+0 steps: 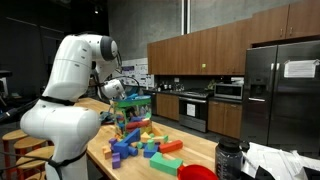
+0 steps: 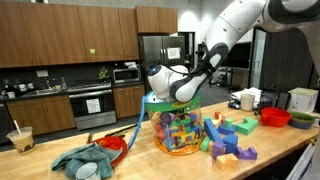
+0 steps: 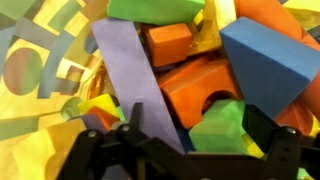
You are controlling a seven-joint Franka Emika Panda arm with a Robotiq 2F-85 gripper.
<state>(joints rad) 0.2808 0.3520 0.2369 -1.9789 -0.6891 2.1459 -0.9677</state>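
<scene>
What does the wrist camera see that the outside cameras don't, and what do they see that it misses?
Only the wrist view shows the blocks close up: a long purple block next to an orange arch block, a blue block, and the open tool with its dark fingers just above them. Only an exterior view shows the white robot arm, loose blocks scattered on the counter, a red bowl, a teal cloth and the kitchen cabinets. Both share the bin of colourful blocks with the tool down inside it.
</scene>
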